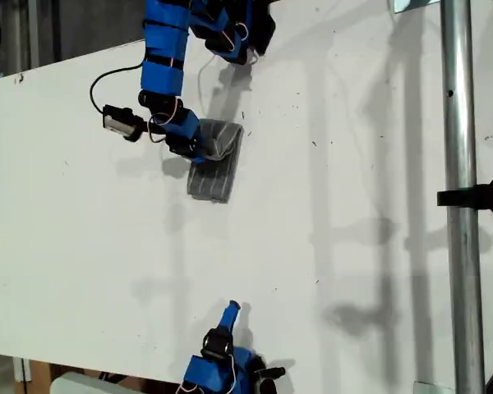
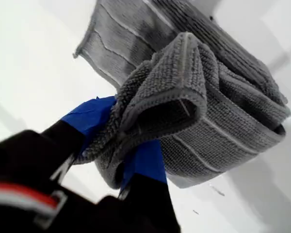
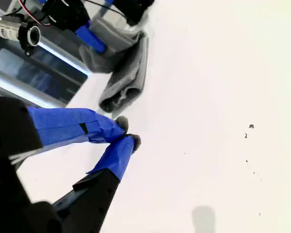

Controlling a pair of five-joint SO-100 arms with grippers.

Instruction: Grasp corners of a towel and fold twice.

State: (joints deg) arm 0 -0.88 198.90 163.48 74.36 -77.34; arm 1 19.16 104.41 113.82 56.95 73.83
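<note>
White counter (image 1: 353, 213) carrying everything. Towel (image 1: 214, 161) lying folded into narrow grey bundle toward counter's far side in exterior view, one end bunching upward. My first end effector (image 1: 202, 144) clamping on that bunched end; first wrist view showing fabric folds (image 2: 184, 97) pinched between blue-taped fingers (image 2: 143, 162). My second end effector (image 1: 231, 309) hovering at near edge in exterior view, well apart from towel, fingertips (image 3: 128, 141) sitting together, gripping nothing.

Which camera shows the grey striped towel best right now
The first wrist view: the thin dark grey striped towel fills it, folds and grip visible. The exterior view shows a small bundle; the second wrist view shows it far off.
</note>
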